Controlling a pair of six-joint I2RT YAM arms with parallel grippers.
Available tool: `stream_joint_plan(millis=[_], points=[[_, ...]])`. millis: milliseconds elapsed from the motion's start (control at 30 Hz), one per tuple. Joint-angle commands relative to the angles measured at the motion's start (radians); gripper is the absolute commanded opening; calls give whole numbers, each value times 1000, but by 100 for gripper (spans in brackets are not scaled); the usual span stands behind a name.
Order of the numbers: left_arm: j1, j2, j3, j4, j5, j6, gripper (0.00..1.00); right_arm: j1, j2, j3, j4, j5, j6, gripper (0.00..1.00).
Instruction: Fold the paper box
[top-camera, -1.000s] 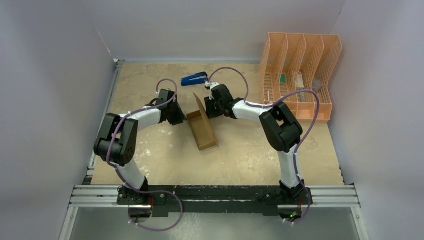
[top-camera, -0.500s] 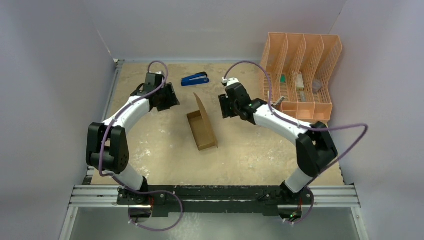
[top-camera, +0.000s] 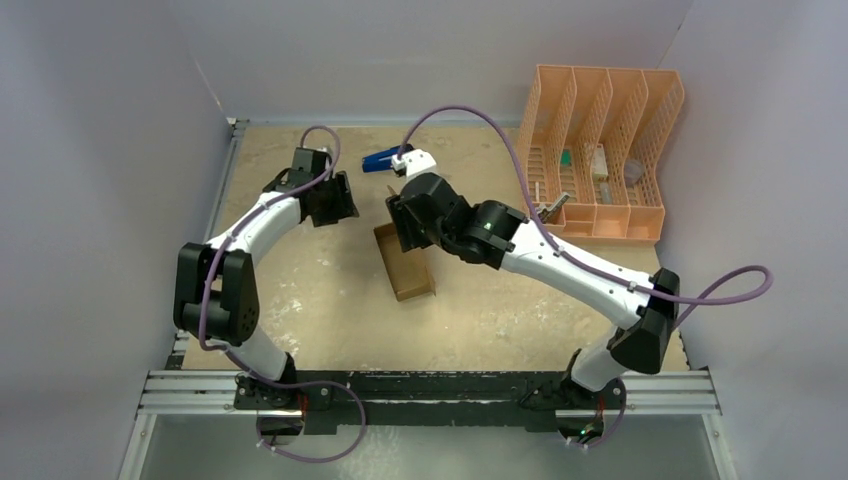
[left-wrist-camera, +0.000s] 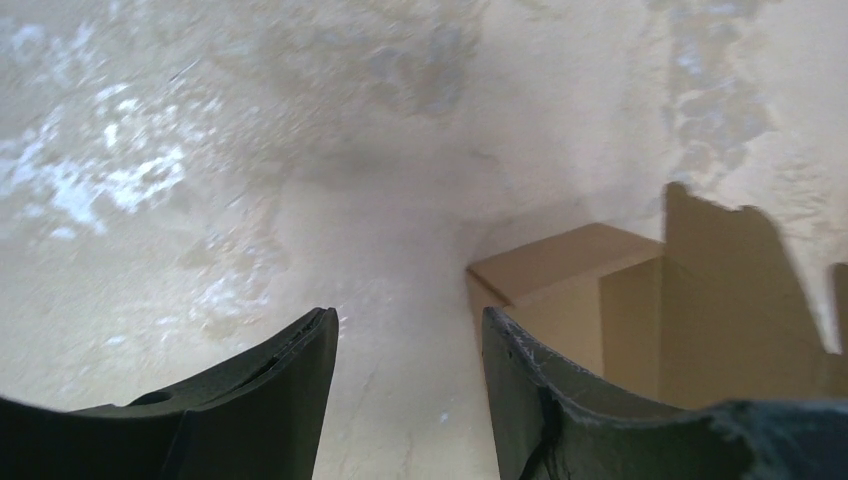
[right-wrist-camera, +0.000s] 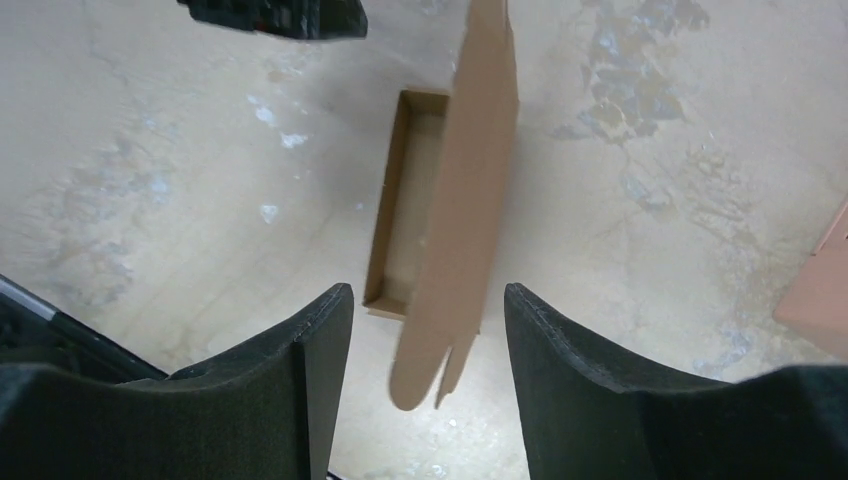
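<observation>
Paper box (top-camera: 410, 272) on the bench (top-camera: 300, 300), about the middle. A shallow brown tray, open side up, long axis running near to far with a slight slant. Unmarked cardboard, nothing inside. Along one long edge a lid flap (right-wrist-camera: 470, 180), raised close to upright, notched and rounded at its free end. From the right wrist camera, seen almost edge-on as a narrow brown strip crossing the tray.

Right end effector (top-camera: 405, 222) above the far end of the box, hiding that end and most of the flap in the top view. Fingers (right-wrist-camera: 300, 380) apart, pointing down toward the bench. Free end of the flap in the gap between them. Cannot tell whether either finger touches the cardboard.

Left end effector (top-camera: 335, 200) off to the left of the box and a little farther back, near it but apart. Fingers (left-wrist-camera: 280, 390) apart too, with only bare mottled bench between them. In the left wrist view, a corner of the tray and the standing flap just past the right-hand finger.

Blue stapler (top-camera: 383, 158) toward the far side of the bench, beyond the right end effector and partly covered by a white fitting on that wrist. Peach-orange mesh organizer (top-camera: 600, 150) in the far right corner, well apart from the box, with a few small items in its compartments, too small to name.
</observation>
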Motion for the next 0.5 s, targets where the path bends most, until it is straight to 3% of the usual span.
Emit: stream_joint_plan(millis=[0, 267, 467], points=[[-2, -80, -40, -48, -126, 16, 56, 52, 91, 143, -159, 123, 53, 61], [0, -188, -74, -100, -228, 29, 59, 62, 261, 284, -279, 236, 0, 58], [-1, -239, -76, -136, -276, 40, 59, 63, 329, 345, -344, 244, -63, 43]])
